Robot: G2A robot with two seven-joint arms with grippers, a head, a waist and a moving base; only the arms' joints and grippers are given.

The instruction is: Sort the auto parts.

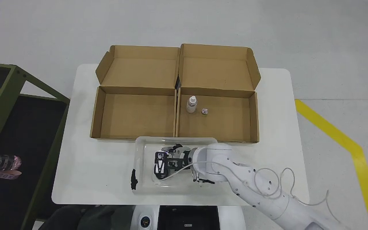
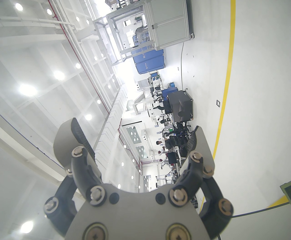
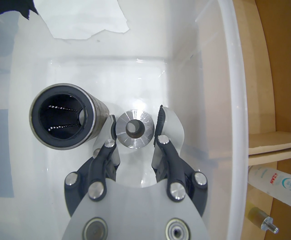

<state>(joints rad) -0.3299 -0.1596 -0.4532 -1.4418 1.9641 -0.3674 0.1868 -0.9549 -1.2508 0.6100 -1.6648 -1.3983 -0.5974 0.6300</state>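
Right wrist view: my right gripper [image 3: 136, 118] is closing on the metal bushing [image 3: 135, 139].
Edges: bearing [image 3: 96, 113] beside one finger, bin wall [image 3: 236, 102] near the other.
Left gripper [image 2: 136, 126]: fingers wide.

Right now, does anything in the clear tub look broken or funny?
One thing: a white patch on the clear tub's wall has a ragged edge, like a torn label. The bearing sleeve and silver ring look whole.

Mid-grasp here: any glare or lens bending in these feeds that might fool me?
Right wrist view: a bright highlight glints on the small silver metal bushing between the right gripper's fingers, and the translucent white plastic bin has a rim that bows with the lens. Left wrist view: ceiling lamps flare behind the open left gripper. Top view: even light, faint shadows.
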